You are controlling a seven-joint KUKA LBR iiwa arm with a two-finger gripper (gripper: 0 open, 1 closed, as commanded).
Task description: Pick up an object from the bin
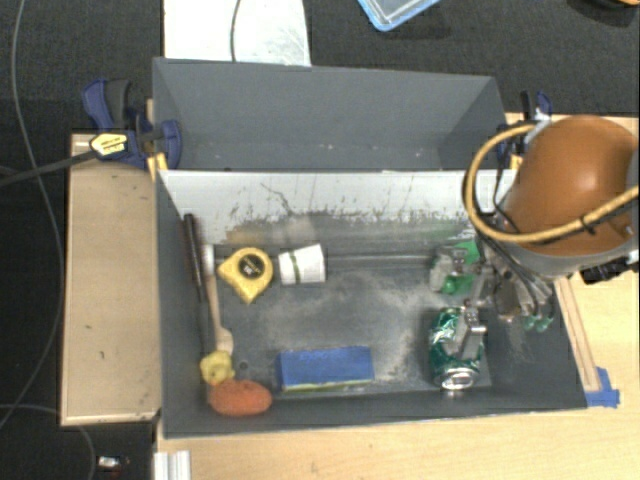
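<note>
A crushed green drinks can (455,356) lies at the bin's front right, its silver end facing the front wall. My gripper (476,320) hangs right over the can's upper right part, under the orange dome, and touches or nearly touches it. A little behind the can is one of my gripper's fingers, green and silvery.
On the left lie a yellow tape measure (245,272), a white cylinder (302,265) and a long dark-handled tool (200,288) along the left wall. A blue block (324,366), an orange-red lump (240,398) and a small yellow piece (215,369) sit by the front wall.
</note>
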